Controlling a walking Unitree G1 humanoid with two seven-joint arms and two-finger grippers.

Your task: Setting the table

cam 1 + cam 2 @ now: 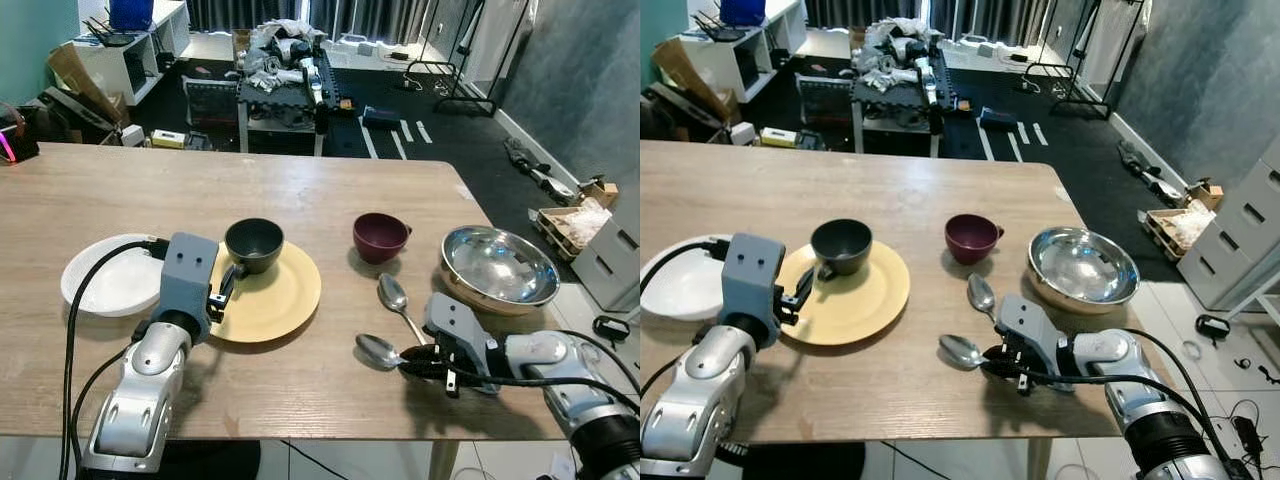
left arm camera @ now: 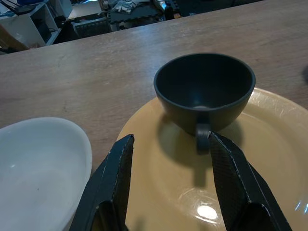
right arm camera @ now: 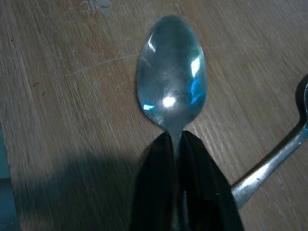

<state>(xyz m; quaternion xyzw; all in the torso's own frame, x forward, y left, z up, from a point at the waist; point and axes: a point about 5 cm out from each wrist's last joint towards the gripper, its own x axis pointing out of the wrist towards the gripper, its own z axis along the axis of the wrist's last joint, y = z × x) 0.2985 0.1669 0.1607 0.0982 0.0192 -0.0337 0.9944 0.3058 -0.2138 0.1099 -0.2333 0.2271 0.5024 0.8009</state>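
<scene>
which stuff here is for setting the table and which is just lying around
For the job: yellow plate, dark cup, white plate, maroon cup, steel bowl, held spoon, second spoon.

Lying about: cardboard box, cluttered cart, white shelf.

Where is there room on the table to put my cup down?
The far half of the wooden table, beyond the yellow plate and maroon cup, is bare. The near edge is crowded: white plate, dark cup, two spoons, steel bowl.
</scene>
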